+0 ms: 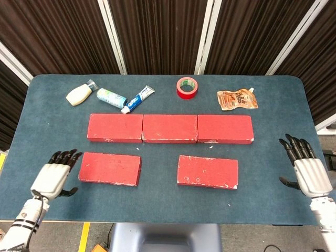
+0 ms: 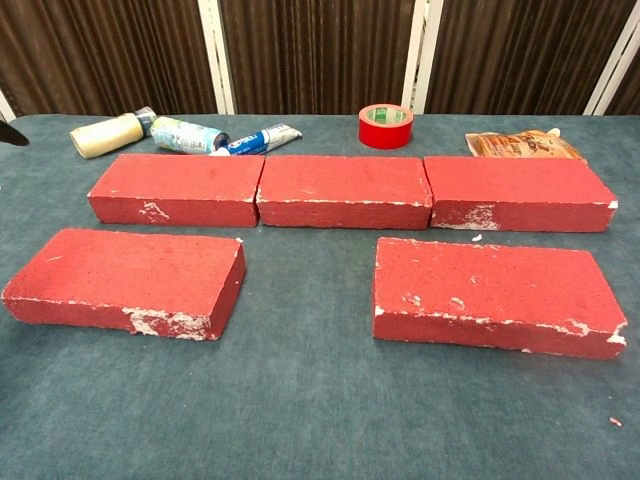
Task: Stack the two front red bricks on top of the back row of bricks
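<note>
Left hand [image 1: 52, 177] hovers at eight o'clock above the surface [image 1: 168, 210], fingers loosely spread and holding nothing, just beside the left front brick [image 1: 110, 168]. Right hand [image 1: 307, 168] waits at four o'clock, fingers fanned apart and empty, well apart from the right front brick [image 1: 208, 171]. Best to grasp each brick across its short width and lift level, then set it squarely on the back row [image 1: 170, 128] at twelve o'clock. The bricks are flat, red, with chipped whitish edges.
</note>
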Controlling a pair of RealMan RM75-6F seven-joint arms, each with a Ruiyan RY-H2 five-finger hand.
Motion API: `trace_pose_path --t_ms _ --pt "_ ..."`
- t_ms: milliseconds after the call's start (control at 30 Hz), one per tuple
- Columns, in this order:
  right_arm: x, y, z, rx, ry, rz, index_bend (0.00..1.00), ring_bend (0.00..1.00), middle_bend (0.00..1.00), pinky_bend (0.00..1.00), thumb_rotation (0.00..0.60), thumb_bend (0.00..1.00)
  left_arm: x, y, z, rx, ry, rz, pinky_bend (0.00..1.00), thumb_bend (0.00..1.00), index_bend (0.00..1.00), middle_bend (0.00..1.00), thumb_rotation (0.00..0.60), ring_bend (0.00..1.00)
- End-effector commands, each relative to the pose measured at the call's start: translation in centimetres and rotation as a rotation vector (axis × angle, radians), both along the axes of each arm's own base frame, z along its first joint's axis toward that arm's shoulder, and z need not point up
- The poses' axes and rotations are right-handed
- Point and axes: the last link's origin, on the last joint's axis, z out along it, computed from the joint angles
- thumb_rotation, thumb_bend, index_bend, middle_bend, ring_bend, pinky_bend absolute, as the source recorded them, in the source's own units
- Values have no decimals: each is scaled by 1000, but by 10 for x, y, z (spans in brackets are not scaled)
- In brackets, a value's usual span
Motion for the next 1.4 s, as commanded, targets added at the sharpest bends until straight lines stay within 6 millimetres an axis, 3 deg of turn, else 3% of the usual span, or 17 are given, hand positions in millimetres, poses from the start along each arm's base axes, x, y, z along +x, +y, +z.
trace_pose_path --t_ms 33,400,700,867,967,1400 --pt "1 -1 -1 6 5 5 0 5 25 0 600 0 24 3 -17 -51 -15 -25 37 225 0 0 600 0" --pt "1 -4 -3 8 14 6 0 5 25 0 600 0 33 23 -52 -53 2 -22 15 223 0 0 600 0" --pt "8 6 28 -79 -13 52 0 6 25 0 600 0 32 35 -73 -56 -34 0 16 221 0 0 600 0" --pt "10 5 31 -82 -15 52 0 5 25 0 600 0 31 36 -80 -70 -34 4 16 217 0 0 600 0" --pt "14 0 27 -60 -15 56 0 6 25 0 600 0 32 41 -94 -101 -57 30 16 216 0 0 600 0" --pt "18 -9 21 -45 -9 63 0 6 25 0 600 0 30 54 -121 -132 -41 43 16 216 0 0 600 0"
